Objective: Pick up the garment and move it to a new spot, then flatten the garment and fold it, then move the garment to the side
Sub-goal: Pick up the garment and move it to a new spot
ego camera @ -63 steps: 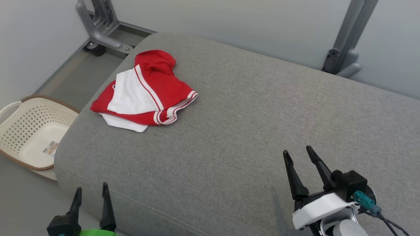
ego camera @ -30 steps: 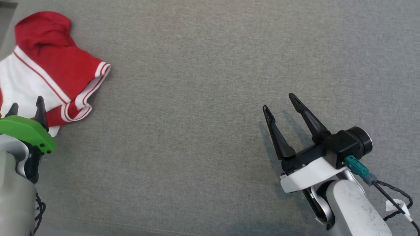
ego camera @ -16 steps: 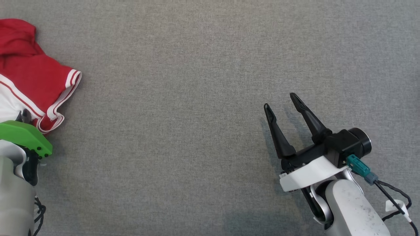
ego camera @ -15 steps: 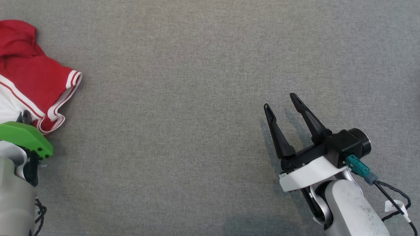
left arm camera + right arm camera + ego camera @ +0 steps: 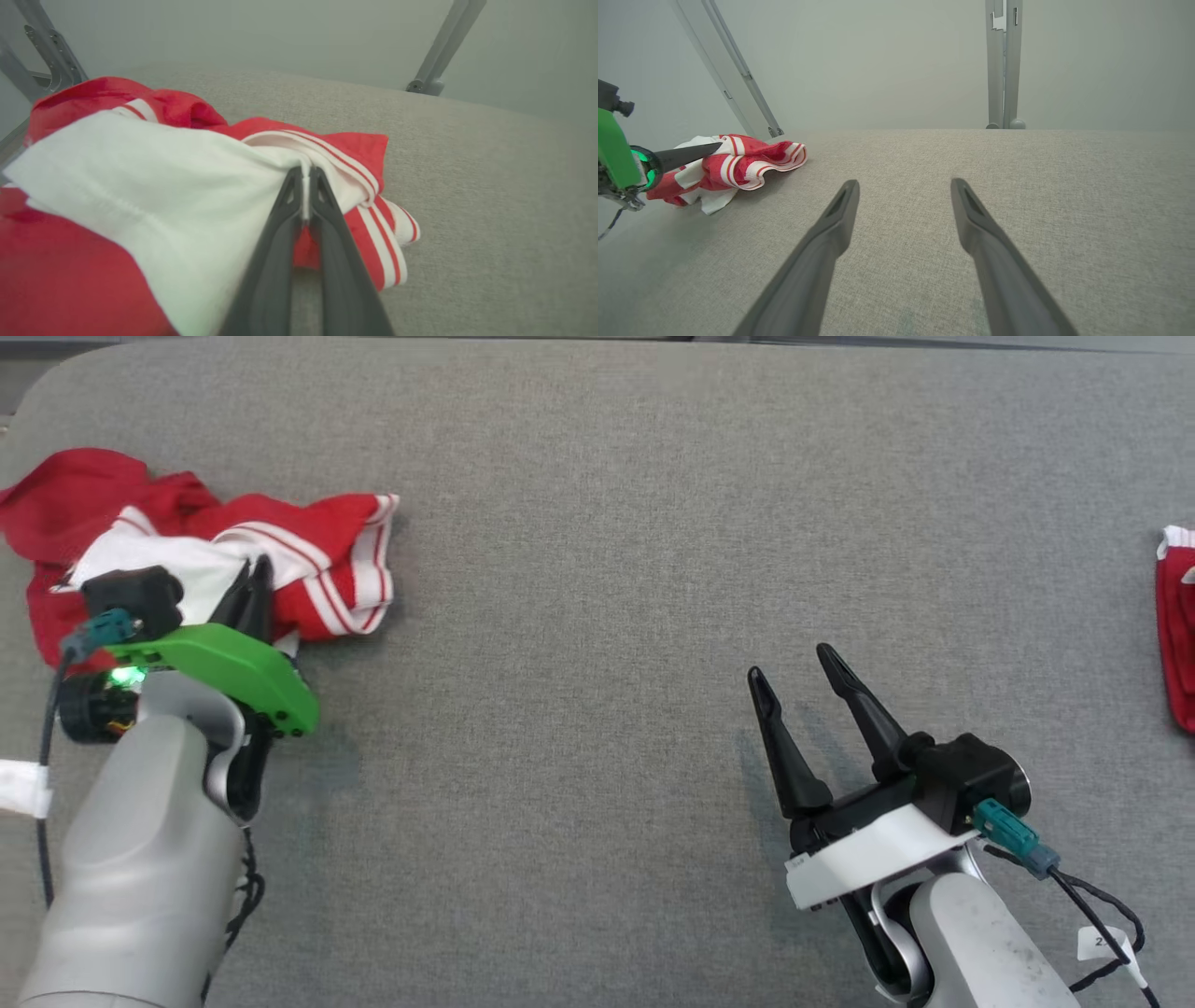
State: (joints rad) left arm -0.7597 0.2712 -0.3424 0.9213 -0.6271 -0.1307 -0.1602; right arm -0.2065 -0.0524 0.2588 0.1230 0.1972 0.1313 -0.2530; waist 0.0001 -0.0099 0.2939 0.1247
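Observation:
The garment [image 5: 336, 555], red with white panels and striped hems, lies bunched at the left of the grey cushion [image 5: 597, 616]. My left gripper [image 5: 260, 569] is shut on it. In the left wrist view its two fingers meet at the gripper tip [image 5: 306, 173], pinching a fold of white cloth of the garment [image 5: 140, 186]. My right gripper [image 5: 789, 663] stands open over bare cushion at the lower right, holding nothing. The right wrist view shows the right gripper [image 5: 903, 184] with fingers wide apart, and the garment [image 5: 752, 161] far to the left with the left gripper [image 5: 712, 148] on it.
A second piece of red cloth [image 5: 1178, 635] shows at the cushion's right edge. Grey metal frame legs [image 5: 1004, 65] stand behind the cushion's far edge, against a pale wall. A wide stretch of cushion lies between the two grippers.
My left gripper has closed on the garment's white cloth, and the garment is now rumpled and drawn up. The head view has shifted. The right gripper stays open in place.

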